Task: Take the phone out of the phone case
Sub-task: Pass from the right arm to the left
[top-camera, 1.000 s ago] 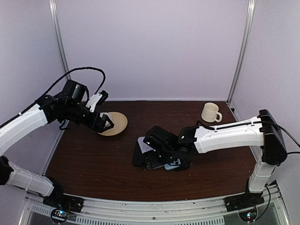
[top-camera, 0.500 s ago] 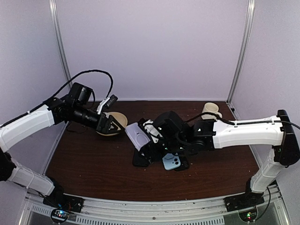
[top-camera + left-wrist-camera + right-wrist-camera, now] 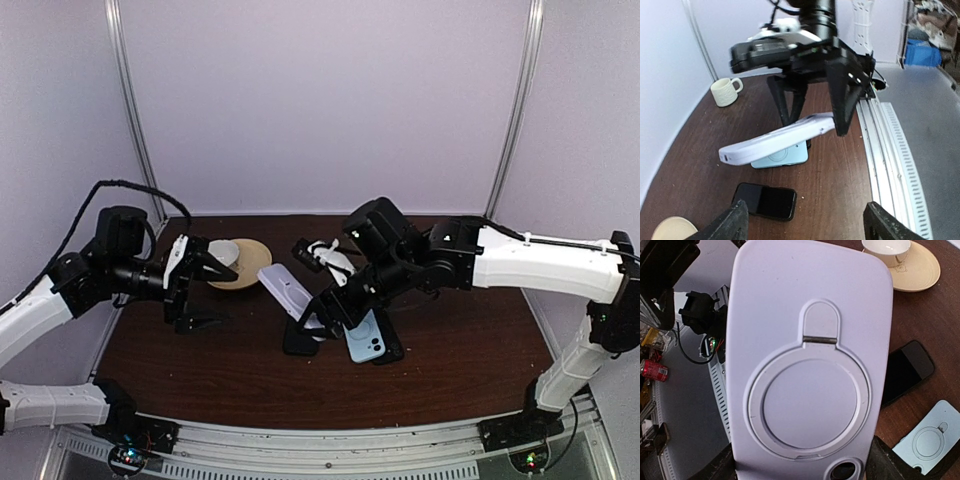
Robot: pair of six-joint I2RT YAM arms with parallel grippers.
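Note:
My right gripper [image 3: 328, 308] is shut on a lavender phone case [image 3: 286, 290] with a ring holder on its back and holds it tilted above the table. The case's back [image 3: 807, 360] fills the right wrist view, with the right gripper [image 3: 802, 471] clamped on its lower end; I cannot tell whether a phone sits inside. In the left wrist view the case [image 3: 775, 140] hangs edge-on. My left gripper [image 3: 208, 293] is open and empty, left of the case and apart from it, and it also shows in the left wrist view [image 3: 807, 230].
A black phone [image 3: 299, 341] [image 3: 765, 200] and a light blue case [image 3: 366, 340] [image 3: 782, 156] lie on the brown table under the lifted case. A cup on a beige saucer [image 3: 250, 262] [image 3: 920, 275] stands at the back left. A cream mug [image 3: 725, 91] stands far right.
My right gripper has lifted the lavender case off the table, up and to the left. My left gripper has swung from beside the saucer forward and now faces the case.

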